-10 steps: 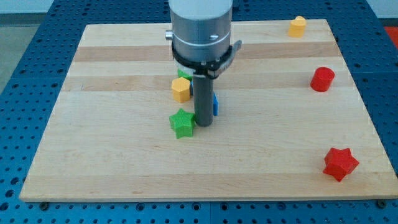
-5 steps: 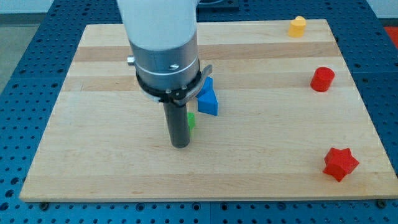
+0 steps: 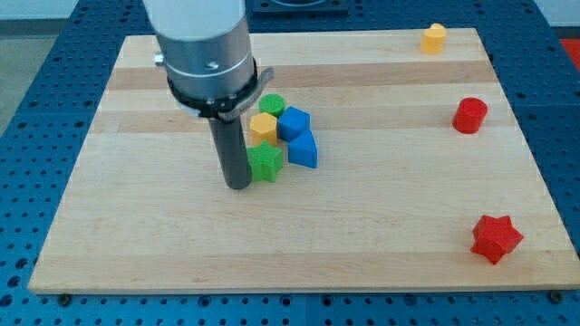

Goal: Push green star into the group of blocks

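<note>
- Four blocks are clustered mid-board: green star point(image 3: 265, 163), yellow block point(image 3: 264, 128), green block point(image 3: 272, 105), two blue blocks point(image 3: 297, 136) counted jointly.
- Green star is seated against the yellow block at 6 o'clock.
- My tip point(image 3: 238, 185), holding nothing, is placed touching the star at 8 o'clock.
- Task is judged essentially complete.

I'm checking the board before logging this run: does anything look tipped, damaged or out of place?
Nothing stands out. The green star sits against the yellow block and the two blue blocks, with my tip at its left. The red star, red block and far yellow block lie apart, undamaged.
</note>
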Controlling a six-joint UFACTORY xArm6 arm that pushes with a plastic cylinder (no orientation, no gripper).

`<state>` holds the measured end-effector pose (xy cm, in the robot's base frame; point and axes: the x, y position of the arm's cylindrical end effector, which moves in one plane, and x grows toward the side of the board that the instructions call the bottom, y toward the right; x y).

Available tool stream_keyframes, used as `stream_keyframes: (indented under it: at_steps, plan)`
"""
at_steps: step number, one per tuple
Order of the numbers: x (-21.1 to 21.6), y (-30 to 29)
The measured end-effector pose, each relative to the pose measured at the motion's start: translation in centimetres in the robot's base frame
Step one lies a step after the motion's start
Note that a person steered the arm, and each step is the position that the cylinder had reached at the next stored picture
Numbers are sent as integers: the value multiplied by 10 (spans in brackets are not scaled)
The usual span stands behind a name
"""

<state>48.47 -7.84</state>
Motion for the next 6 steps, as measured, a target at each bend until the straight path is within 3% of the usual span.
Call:
stream_keyframes:
  at_steps: [2, 3, 4, 5, 6]
  plan:
    - [-20, 25]
    - [-15, 11]
    - [31, 22]
    - [40, 93]
    - [3, 113]
